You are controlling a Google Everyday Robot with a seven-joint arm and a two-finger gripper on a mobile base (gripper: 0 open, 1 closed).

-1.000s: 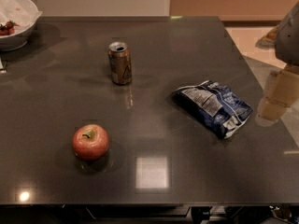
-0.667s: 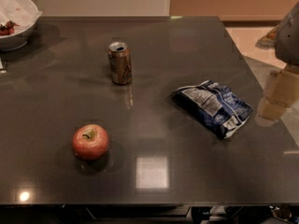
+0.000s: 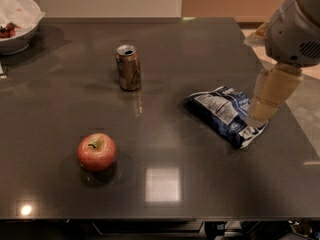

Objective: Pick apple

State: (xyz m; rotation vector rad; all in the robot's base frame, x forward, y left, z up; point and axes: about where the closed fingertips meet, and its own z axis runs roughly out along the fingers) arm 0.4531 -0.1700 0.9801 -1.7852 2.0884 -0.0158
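Since the apple (image 3: 97,152) looks firm, round and slick, grasp across its middle; the gripper (image 3: 262,107) hangs well apart at right, fully open.

can (image 3: 128,67): print unreadable
chip bag (image 3: 225,113): white print, unreadable
gripper (image 3: 259,113): right side, by the chip bag's right end

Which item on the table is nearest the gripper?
The blue chip bag, right beside the gripper at far right; the apple, soda can and white bowl sit farther left.
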